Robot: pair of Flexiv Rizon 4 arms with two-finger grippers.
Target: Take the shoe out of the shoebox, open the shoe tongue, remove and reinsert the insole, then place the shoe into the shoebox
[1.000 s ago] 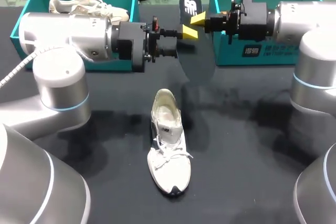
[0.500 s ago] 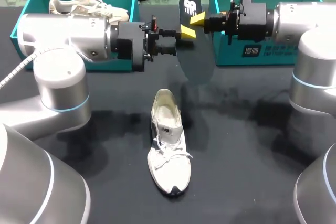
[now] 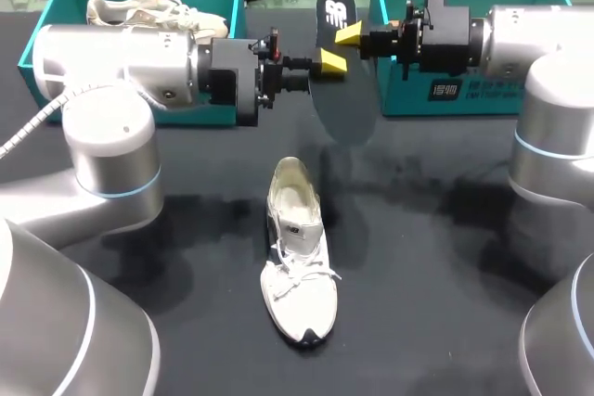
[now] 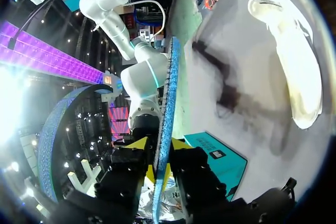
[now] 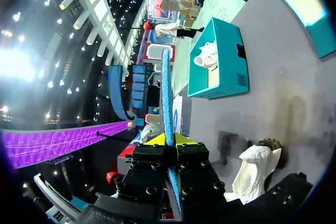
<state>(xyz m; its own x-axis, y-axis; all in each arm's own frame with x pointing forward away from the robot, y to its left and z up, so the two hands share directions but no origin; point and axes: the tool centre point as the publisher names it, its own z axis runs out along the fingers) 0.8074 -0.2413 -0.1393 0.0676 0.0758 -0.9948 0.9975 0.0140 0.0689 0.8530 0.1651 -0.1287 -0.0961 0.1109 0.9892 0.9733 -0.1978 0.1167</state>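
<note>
A dark insole [image 3: 343, 108] hangs on edge in the air over the back of the table, between my two arms. My right gripper [image 3: 351, 34] is shut on it near its upper, printed end. My left gripper [image 3: 329, 61] comes in from the other side, its yellow tips pressed onto the insole just below. In the left wrist view the insole's blue edge [image 4: 169, 93] runs up between the fingers; the right wrist view shows the blue edge [image 5: 166, 93] the same way. The white shoe [image 3: 297, 257] lies on the dark table below, opening toward the back.
A teal shoebox [image 3: 37, 25] at the back left holds another white shoe [image 3: 153, 11]. A second teal shoebox [image 3: 464, 99] stands at the back right, behind my right gripper. Bare dark tabletop [image 3: 427, 257] lies around the shoe.
My left gripper's fingers have drawn together onto the insole. The right gripper has kept its hold, and the shoe has not moved.
</note>
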